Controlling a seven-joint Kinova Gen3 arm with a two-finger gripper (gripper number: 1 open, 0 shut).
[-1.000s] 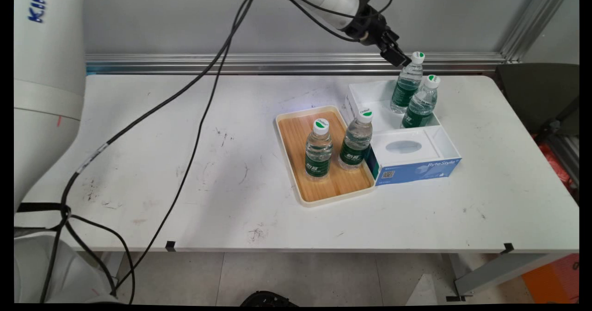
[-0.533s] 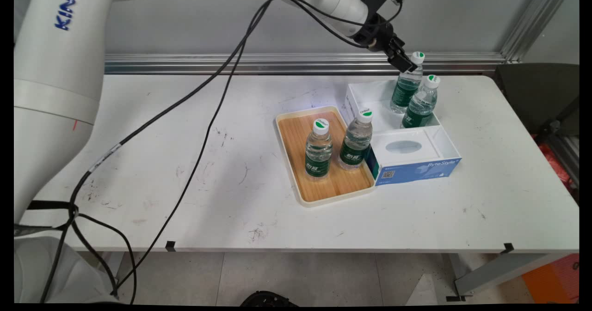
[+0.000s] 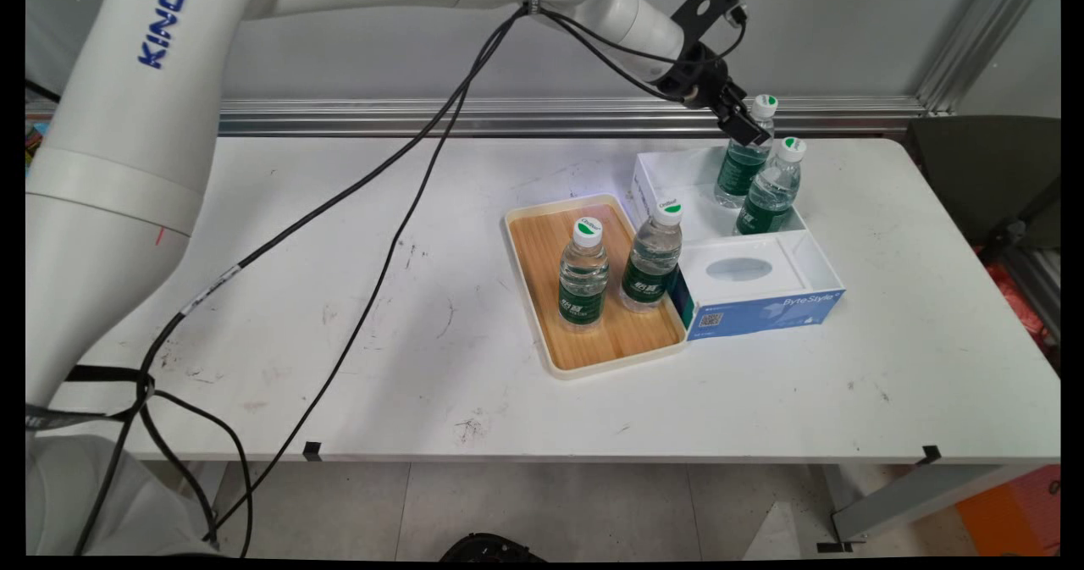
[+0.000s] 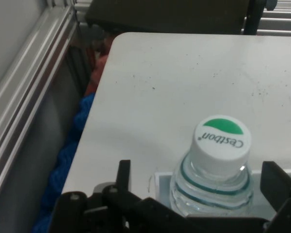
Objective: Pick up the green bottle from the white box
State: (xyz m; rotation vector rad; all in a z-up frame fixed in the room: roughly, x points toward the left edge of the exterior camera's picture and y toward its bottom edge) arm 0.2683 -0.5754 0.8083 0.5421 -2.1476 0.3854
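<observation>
You see end effector (image 4: pixel 196 194) spread wide, now lower than second ago, straddling rear bottle (image 4: pixel 214 170) neck; second bottle (image 3: pixel 771 187) just beyond.

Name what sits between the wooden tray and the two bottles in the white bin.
In the main view, only the white bin's left wall and bare floor separate the wooden tray from the two clear green-labelled bottles.

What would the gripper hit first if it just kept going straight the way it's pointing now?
Most likely the far water bottle in the white box. In the hand view its neck stands between the two spread fingers of the gripper, just ahead, so the shoulder would probably meet the hand first, though depth is unclear.
</observation>
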